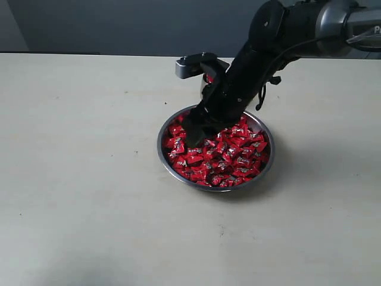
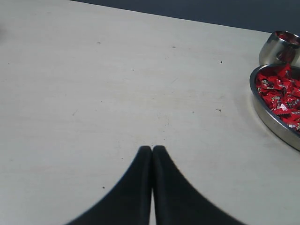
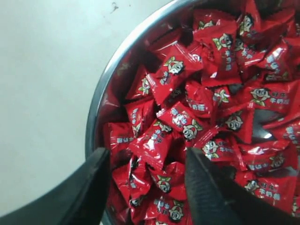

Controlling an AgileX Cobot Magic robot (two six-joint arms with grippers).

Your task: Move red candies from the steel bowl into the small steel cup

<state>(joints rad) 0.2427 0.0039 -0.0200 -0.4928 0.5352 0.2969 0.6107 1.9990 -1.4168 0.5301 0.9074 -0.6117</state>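
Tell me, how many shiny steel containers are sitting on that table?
2. The wide, shallow steel bowl full of red candies sits mid-table. The small steel cup stands close beside it, mostly hidden behind the right arm in the exterior view.

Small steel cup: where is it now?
In the left wrist view the small shiny steel cup stands beside the wide shallow steel bowl; in the exterior view the right arm mostly hides it.

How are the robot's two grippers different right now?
The left gripper has its jaws pressed shut; the right gripper has its jaws spread open. The left gripper is over bare table, apart from the bowl; the right gripper is above the red candies in the bowl. Both have black jaws.
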